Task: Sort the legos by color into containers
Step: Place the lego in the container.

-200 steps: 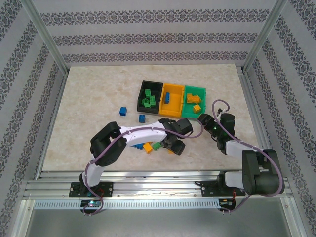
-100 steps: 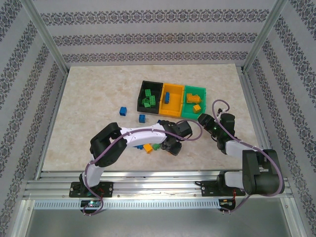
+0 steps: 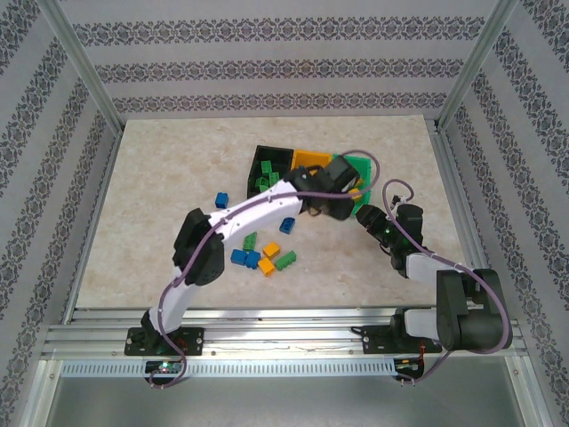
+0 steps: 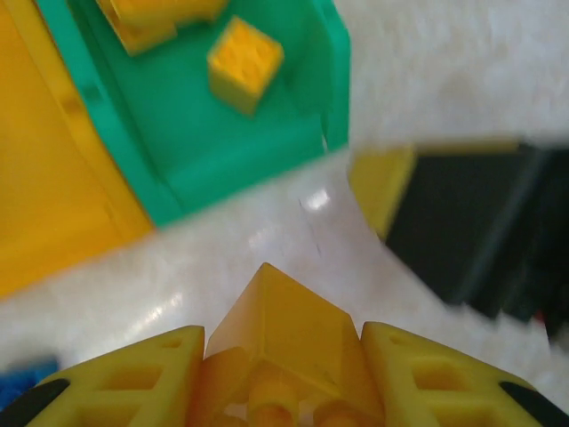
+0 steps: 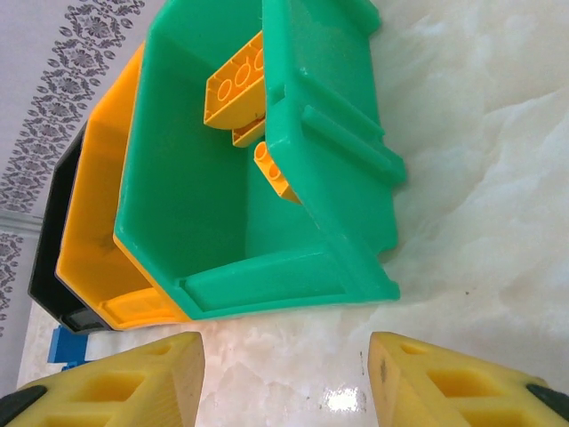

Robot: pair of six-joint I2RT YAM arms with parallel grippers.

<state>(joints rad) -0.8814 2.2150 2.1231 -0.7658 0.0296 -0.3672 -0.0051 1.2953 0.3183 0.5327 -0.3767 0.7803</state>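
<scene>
Left claw (image 4: pixel 283 391) grips a yellow-orange studded plastic brick (image 4: pixel 284 320) just short of the green plastic bin (image 4: pixel 222 169), upper centre. Right claw (image 5: pixel 284 374) gapes, empty. We judge sorting partly done: several loose bricks (image 3: pixel 242 258) lie mid-tabletop (image 3: pixel 160 178).

Green bin (image 5: pixel 222 213): smooth moulded plastic, slight sheen.
Tabletop (image 5: pixel 498 178): marble-look, polished, glare spot at the bin's 6 o'clock.
Held brick (image 4: pixel 289 325): glossy yellow-orange plastic.
Right gripper (image 5: pixel 284 365): matt yellow plastic fingers with cut-outs.
Frame rails (image 3: pixel 284 331): brushed metal, tabletop's 6 o'clock.
</scene>
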